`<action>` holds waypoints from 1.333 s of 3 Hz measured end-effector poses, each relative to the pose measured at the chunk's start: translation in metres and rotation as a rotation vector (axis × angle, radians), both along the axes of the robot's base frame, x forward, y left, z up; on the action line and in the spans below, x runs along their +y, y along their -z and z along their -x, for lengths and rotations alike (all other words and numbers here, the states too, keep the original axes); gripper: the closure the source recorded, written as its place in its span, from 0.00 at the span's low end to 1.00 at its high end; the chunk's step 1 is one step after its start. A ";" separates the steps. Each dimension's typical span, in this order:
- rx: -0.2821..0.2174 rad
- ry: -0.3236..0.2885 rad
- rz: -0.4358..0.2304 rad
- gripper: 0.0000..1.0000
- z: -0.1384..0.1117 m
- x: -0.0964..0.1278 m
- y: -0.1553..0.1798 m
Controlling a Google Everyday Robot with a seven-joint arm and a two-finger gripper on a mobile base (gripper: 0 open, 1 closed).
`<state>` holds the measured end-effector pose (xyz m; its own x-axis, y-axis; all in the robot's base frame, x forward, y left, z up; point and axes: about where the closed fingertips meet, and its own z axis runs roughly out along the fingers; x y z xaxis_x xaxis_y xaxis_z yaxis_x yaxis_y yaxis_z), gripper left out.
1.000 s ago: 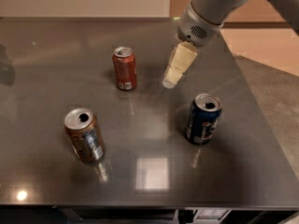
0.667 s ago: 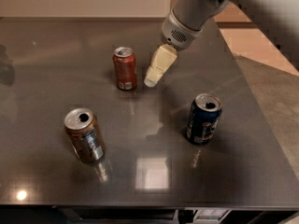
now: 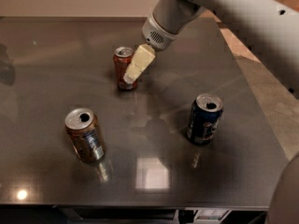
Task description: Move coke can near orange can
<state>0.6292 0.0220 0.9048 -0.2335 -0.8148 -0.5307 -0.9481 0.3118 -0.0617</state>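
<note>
The upright red aluminium coke can with a silver top [image 3: 120,68] stands on the dark, glossy grey desk [image 3: 51,50], toward its far middle. It is well apart from the duller brownish-orange soda can with a white-grey label panel [image 3: 85,137], which sits nearer the front left. The robot's cream-tipped end effector [image 3: 132,74] slants down from the upper right and overlaps the red can's right flank. Whether it is released or clenched on the can cannot be told from this view. The can's long axis is vertical, with the opened top facing up and the base flat on the desk. It is round, so any side serves equally well for a grasp. It is probably light, thin-walled and smooth, so it would dent under a hard squeeze and could slide on the polished surface if nudged. The safest hold looks to be across the middle of the body, below the rim taper, with the squeeze level so the can stays upright. A dark blue can [image 3: 204,121] stands to the right, clear of the route toward the orange one.
</note>
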 end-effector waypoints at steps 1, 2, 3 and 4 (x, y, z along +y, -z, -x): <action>-0.012 -0.009 -0.033 0.00 -0.006 0.019 -0.003; -0.014 -0.020 -0.046 0.00 -0.009 0.033 -0.004; -0.014 -0.027 -0.043 0.18 -0.010 0.041 -0.004; -0.017 -0.040 -0.033 0.41 -0.009 0.041 -0.004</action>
<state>0.6384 0.0634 0.9086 -0.1917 -0.8052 -0.5612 -0.9589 0.2755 -0.0676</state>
